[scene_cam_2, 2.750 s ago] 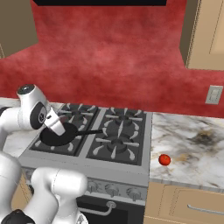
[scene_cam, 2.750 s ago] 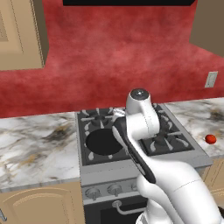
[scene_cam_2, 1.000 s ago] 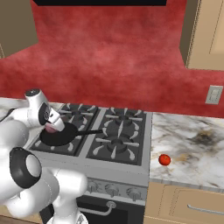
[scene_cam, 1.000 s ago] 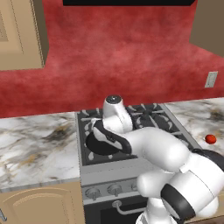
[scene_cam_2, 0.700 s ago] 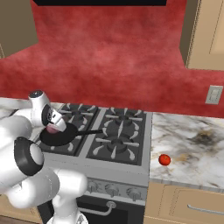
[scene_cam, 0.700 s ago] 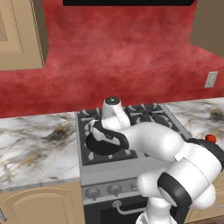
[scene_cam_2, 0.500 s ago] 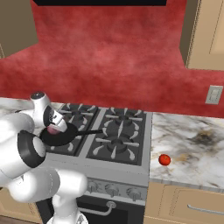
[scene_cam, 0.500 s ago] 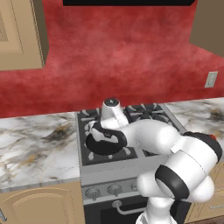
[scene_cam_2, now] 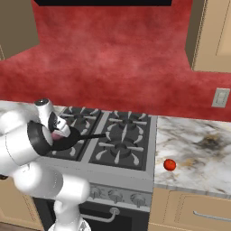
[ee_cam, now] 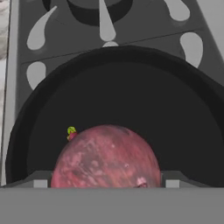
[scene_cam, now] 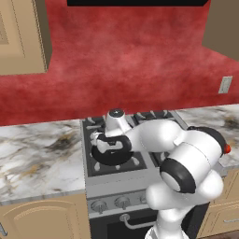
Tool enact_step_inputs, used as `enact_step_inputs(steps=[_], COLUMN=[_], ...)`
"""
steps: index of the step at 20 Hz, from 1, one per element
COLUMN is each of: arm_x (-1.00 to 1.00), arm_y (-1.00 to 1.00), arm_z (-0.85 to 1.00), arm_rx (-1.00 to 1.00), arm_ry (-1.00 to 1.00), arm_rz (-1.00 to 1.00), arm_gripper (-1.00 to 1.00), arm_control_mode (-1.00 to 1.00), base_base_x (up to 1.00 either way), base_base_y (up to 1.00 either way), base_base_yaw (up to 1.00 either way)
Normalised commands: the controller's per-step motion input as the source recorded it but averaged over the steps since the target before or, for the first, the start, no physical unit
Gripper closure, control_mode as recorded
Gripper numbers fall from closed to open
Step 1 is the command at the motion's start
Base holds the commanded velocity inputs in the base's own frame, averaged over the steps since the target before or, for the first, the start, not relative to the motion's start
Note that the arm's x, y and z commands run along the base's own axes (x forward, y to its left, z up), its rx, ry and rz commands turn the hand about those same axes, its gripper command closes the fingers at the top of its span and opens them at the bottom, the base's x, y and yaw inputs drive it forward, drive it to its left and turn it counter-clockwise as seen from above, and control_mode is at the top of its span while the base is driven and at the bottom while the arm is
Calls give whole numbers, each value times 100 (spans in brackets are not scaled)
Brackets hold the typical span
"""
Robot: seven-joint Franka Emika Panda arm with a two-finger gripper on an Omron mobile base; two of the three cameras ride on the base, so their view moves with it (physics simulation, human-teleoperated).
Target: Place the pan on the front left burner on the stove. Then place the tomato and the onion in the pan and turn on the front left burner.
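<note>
Hand view looks straight down into the pan (ee_cam: pixel 131 100), its black floor and rim spread under the hand, with the pale patches of the grate beyond its far edge. The onion (ee_cam: pixel 106 157) sits between the two finger tips of the gripper (ee_cam: pixel 106 181); the jaws stand wide, one tip against each side of the ball, so I judge it held and not yet let go. Whether it already rests on the pan floor or hangs just above it, I cannot tell.

Right base view shows the pan (scene_cam_2: pixel 67 142) on the front left burner of the stove (scene_cam_2: pixel 122 176), its long handle pointing toward the middle of the cooktop, and a patch of pink at the gripper (scene_cam_2: pixel 56 131) right over it.

Over the last few seconds the arm has folded down from a tall pose above the cooktop to a low reach over the pan (scene_cam: pixel 112 156), bringing the onion with it; in the last second the jaws have not widened. That puts the first step done and the onion's placement nearly so: what is left of it is to open and lift clear.

The tomato (scene_cam_2: pixel 169 164) has not moved; it lies on the marble surface (scene_cam_2: pixel 198 149) to the right of the stove, well apart from the pan, still to be fetched before the knob is turned
</note>
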Motion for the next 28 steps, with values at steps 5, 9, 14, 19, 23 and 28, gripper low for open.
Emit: enact_step_inputs(steps=[5, 9, 14, 19, 23, 28], arm_x=[19, 15, 6, -2, -17, -22], arm_y=[11, 10, 9, 2, 0, 0], arm_z=[-21, -20, -17, -3, 10, 25], arm_rx=[0, 0, -1, 0, 0, 0], arm_ry=[0, 0, 0, -1, -8, -17], arm_rz=[5, 5, 5, 5, 4, 1], arm_gripper=[100, 100, -100, -100, -100, -100], arm_control_mode=[-100, -100, -100, -100, -100, -100], base_base_x=[0, 0, 0, 0, 0, 0], base_base_y=[0, 0, 0, 0, 0, 0], base_base_yaw=[0, 0, 0, 0, 0, 0])
